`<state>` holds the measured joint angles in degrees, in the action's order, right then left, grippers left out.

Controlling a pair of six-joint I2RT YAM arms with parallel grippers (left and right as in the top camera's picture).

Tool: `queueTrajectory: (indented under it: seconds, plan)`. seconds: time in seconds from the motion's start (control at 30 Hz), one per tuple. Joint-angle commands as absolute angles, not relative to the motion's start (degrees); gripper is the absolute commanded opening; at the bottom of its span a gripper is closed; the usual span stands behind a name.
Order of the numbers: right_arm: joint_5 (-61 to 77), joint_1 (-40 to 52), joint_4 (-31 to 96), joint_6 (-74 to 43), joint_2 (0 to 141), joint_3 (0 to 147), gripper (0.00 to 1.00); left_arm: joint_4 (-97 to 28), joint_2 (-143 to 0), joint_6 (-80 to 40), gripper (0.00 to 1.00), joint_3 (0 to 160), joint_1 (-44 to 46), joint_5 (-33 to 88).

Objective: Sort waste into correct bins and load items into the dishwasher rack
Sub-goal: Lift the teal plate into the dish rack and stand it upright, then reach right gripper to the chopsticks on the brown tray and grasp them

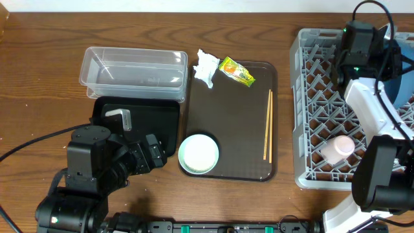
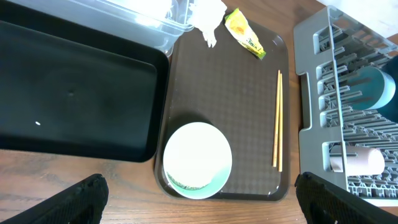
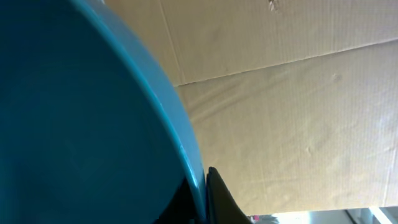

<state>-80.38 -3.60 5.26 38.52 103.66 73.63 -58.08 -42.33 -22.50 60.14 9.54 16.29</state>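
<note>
The pale-green bowl point(image 1: 198, 154) point(image 2: 198, 160) stands at the front left of the brown serving tray point(image 1: 233, 123). The chopsticks point(image 1: 267, 125) point(image 2: 277, 119) lie on the tray's right side. The crumpled tissue point(image 1: 206, 66) point(image 2: 208, 15) and the snack wrapper point(image 1: 237, 72) point(image 2: 244, 32) lie at its back. My left gripper point(image 2: 199, 190) point(image 1: 154, 154) is open and empty, to the left of the bowl. My right gripper point(image 3: 205, 186) point(image 1: 378, 61) is shut on the rim of the dark-blue bowl point(image 3: 81, 124) point(image 1: 401, 77) over the grey rack point(image 1: 317, 97). The pink cup point(image 1: 339, 148) lies in the rack. The white-blue bowl is partly in view.
The clear tub point(image 1: 132, 68) stands at the back left, with the black tray point(image 1: 162, 116) point(image 2: 74, 93) in front of it. A small white speck point(image 2: 37, 122) lies in the black tray. My left arm covers part of that tray.
</note>
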Motion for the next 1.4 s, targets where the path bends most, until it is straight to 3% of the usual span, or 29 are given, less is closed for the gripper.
queueTrajectory:
  seconds: [0.0,0.1,0.17,0.43,0.7,0.8,0.93,1.13,1.23,1.37]
  plan:
    - [-80.6,-3.7,5.8,38.0,103.7,71.4,0.21,-58.0,-42.2,-22.3,0.98,61.0,9.5,15.9]
    - [-81.3,-3.7,3.5,38.0,103.4,71.3,0.57,-58.0,-42.2,-22.3,0.98,61.0,9.5,15.9]
    - [-81.7,-3.4,0.8,38.0,102.5,71.3,0.67,-58.0,-42.2,-22.3,0.98,61.0,9.6,15.9]
    - [-69.4,1.8,1.3,38.0,92.2,71.3,0.83,-58.0,-42.2,-22.3,0.98,61.0,9.5,15.9]
    - [-61.7,12.9,10.6,28.4,85.8,71.3,0.85,-58.0,-42.2,-22.3,0.98,61.0,9.5,15.9]
    - [-54.8,19.4,20.6,16.7,85.3,71.3,0.81,-58.0,-42.2,-22.3,0.98,61.0,9.5,15.9]
    - [-34.8,25.4,33.0,-1.3,85.7,71.3,0.75,-58.0,-42.2,-22.3,0.98,61.0,9.5,15.9]
    - [-4.5,27.2,37.0,-14.3,85.8,71.3,0.65,-58.0,-42.2,-22.3,0.98,61.0,9.6,15.9]
    - [-1.1,27.2,39.6,-15.8,85.8,71.3,0.66,-58.0,-42.2,-22.3,0.98,61.0,9.5,15.9]
    - [-2.4,26.3,49.8,-24.9,87.0,71.1,0.56,-58.0,-42.2,-22.3,0.98,61.0,9.5,15.9]
